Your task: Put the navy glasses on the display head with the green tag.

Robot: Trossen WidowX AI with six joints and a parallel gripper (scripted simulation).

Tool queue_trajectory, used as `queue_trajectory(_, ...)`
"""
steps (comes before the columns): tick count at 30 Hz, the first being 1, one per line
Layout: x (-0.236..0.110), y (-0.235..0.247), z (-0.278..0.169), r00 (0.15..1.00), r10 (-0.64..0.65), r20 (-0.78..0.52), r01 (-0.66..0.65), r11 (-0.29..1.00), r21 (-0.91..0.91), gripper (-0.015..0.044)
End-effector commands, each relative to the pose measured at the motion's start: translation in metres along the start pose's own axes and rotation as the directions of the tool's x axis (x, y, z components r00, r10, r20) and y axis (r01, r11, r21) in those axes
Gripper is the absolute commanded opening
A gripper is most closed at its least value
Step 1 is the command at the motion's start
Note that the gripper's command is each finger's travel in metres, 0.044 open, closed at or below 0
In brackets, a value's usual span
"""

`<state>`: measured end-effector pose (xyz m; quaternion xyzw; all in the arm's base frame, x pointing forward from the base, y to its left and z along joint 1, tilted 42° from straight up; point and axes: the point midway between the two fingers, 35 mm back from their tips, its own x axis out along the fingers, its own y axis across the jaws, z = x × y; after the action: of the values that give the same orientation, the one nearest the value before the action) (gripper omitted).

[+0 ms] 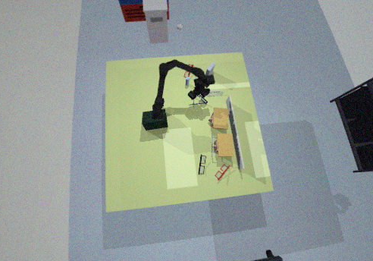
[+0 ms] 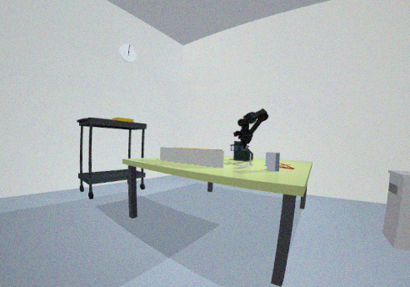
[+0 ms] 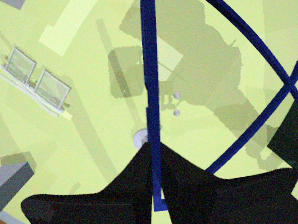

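My gripper (image 1: 199, 95) (image 3: 152, 147) is shut on the navy glasses (image 3: 152, 90) (image 1: 202, 99) and holds them by a thin frame bar above the green table (image 1: 130, 171) (image 2: 267, 179). The glasses hang below the fingers, a little left of and behind the two tan display heads. The nearer head (image 1: 221, 118) and the farther head (image 1: 226, 145) stand side by side in front of a grey panel (image 1: 236, 133) (image 2: 192, 157). I cannot make out their tags. The glasses are apart from both heads.
Clear-rimmed glasses (image 1: 214, 92) (image 3: 36, 79) lie close by the gripper. Red glasses (image 1: 187, 72) and a grey box (image 1: 210, 69) (image 2: 272, 161) sit behind. Black glasses (image 1: 202, 164) and more red glasses (image 1: 221, 171) lie past the heads. A black cart (image 2: 111, 150) stands off the table.
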<state>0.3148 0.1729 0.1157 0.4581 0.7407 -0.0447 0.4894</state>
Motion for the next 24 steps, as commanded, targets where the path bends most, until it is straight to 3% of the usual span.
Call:
queue_trajectory(1,-0.001,0.018,-0.025,1.0,0.006,-0.011,-0.006,1.0,0.0,0.0)
queue_trajectory(7,-0.003,0.042,-0.067,0.999,0.016,-0.031,-0.016,1.0,-0.001,0.0)
queue_trajectory(13,0.0,0.045,-0.072,0.999,0.017,-0.034,-0.017,1.0,-0.001,0.0)
queue_trajectory(24,0.056,0.046,-0.075,0.999,0.019,-0.036,-0.019,1.0,0.0,0.0)
